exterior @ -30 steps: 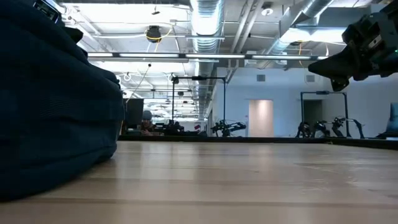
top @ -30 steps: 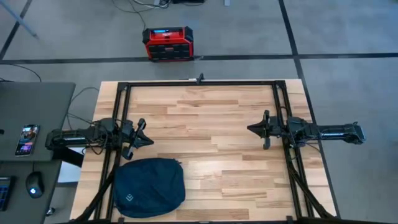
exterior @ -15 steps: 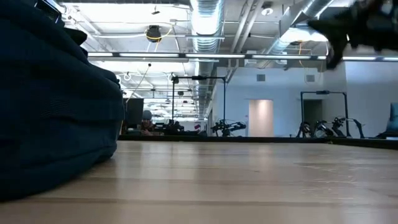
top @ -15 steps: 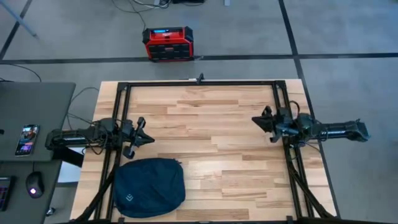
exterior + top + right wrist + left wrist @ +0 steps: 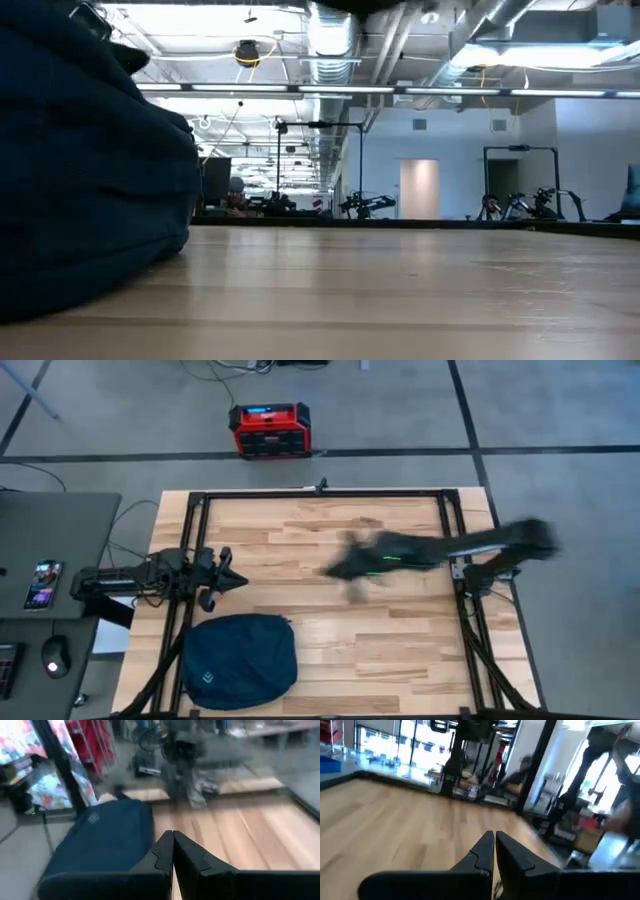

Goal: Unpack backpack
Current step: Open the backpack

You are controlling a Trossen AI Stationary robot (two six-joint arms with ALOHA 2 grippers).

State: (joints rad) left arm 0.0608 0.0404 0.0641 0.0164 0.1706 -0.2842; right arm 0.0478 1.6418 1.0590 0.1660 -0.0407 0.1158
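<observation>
The dark navy-teal backpack [image 5: 240,662] lies flat on its back at the table's near left corner, its pale diamond logo facing up. It fills the left of the low view [image 5: 90,170] and shows in the right wrist view [image 5: 100,840]. My left gripper [image 5: 232,580] hovers shut just beyond the backpack's far edge, its fingers together [image 5: 494,845]. My right gripper [image 5: 340,570], blurred by motion, reaches out over the table's middle; its fingers are shut [image 5: 173,842] and point toward the backpack.
A black frame rail [image 5: 320,493] runs around the table's edges. A red-black box [image 5: 270,430] stands on the floor beyond the far edge. A grey desk [image 5: 60,520] with a phone and a mouse sits to the left. Bare wood lies right of the backpack.
My right gripper has risen and swung fast from the table's right edge toward the left, out over the table's middle and toward the backpack. The backpack has not moved.
</observation>
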